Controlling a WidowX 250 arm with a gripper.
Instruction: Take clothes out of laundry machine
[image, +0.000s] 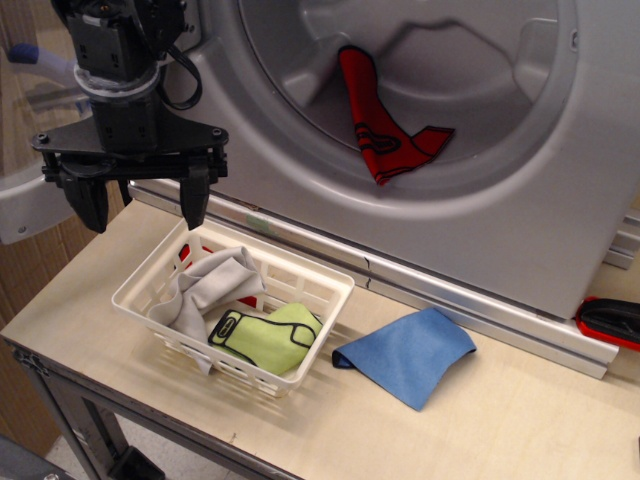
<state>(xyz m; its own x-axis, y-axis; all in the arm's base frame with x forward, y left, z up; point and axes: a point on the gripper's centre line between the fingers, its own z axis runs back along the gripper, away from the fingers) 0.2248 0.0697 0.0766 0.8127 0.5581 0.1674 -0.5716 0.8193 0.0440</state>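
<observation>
The red cloth with black edging (385, 125) lies draped inside the drum of the silver-grey laundry machine (560, 200), hanging toward the lower rim of the round opening. My gripper (143, 208) is at the left, well away from the cloth, hovering just above the far left end of the white basket (320, 300). Its two black fingers (194, 200) point down, spread wide apart, with nothing between them.
The white slotted basket holds a grey cloth (205, 290) and a lime-green cloth with black trim (268, 337). A blue cloth (408, 354) lies on the wooden table to its right. A red-and-black object (610, 320) sits at the right edge. The washer door is at far left.
</observation>
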